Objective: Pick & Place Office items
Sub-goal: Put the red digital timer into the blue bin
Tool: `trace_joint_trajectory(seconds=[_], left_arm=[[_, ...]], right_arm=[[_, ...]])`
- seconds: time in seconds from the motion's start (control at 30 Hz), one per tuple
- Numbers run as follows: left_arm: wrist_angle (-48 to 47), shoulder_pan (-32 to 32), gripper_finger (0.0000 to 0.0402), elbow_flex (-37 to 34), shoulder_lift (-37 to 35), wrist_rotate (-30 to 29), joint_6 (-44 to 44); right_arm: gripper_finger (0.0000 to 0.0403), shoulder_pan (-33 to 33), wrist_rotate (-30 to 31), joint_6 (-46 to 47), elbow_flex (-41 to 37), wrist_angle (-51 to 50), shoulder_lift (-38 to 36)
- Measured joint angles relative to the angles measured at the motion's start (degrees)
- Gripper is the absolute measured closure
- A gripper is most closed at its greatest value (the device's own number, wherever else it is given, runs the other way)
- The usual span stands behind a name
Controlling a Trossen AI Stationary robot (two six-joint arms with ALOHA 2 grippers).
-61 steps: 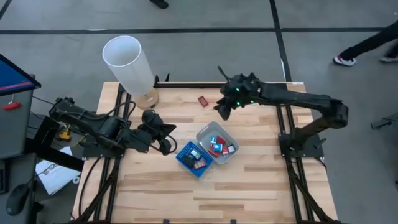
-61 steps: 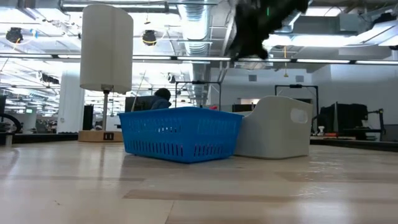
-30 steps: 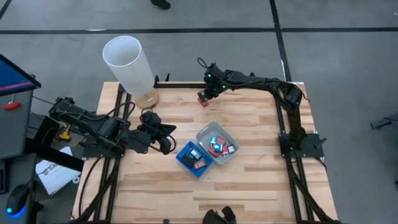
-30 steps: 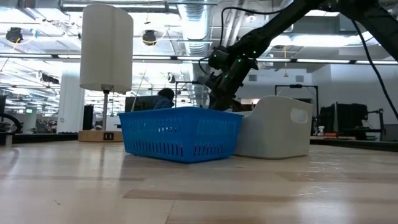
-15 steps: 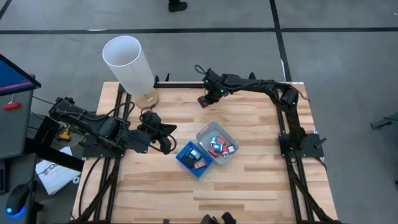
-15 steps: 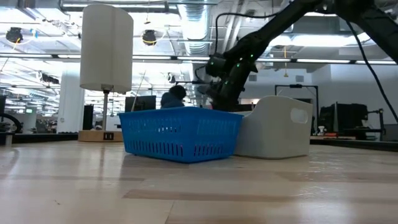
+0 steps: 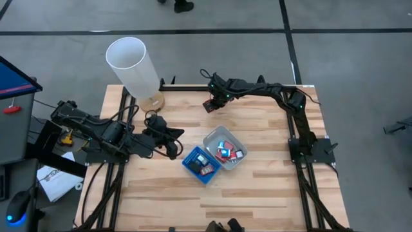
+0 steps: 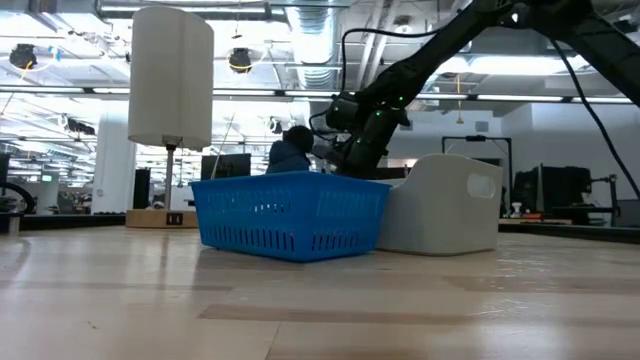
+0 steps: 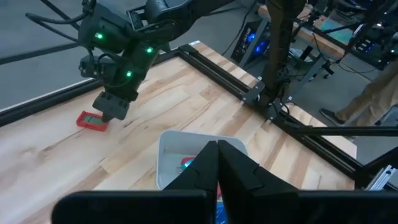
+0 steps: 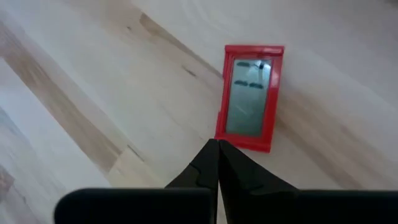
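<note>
Near the table's (image 7: 257, 193) far edge, my right gripper (image 10: 216, 149) hangs closed and empty, tips just beside the red office item (image 10: 250, 96) lying flat; I judge I must open to take it. My left gripper (image 9: 216, 158) waits closed above the table just left of the blue tray.

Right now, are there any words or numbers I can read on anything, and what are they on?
None can be read.
The red item has dark marks on its grey window: too blurred to read.
The blue tray, grey tray and white cylinder show no writing.
</note>
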Motion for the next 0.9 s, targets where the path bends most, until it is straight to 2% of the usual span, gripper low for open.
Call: trace_joint_trajectory(seconds=[0.57,0.9], left_arm=[[0.9,0.0,0.0401,0.0,0.0,0.2,0.0],[1.8,0.0,0.0401,0.0,0.0,0.1,0.0]], right_arm=[[0.0403,-1.7,0.3,0.4,0.1,0.4,2.0],[0.0403,-1.4,2.1,-6.5,0.0,-12.8,1.8]])
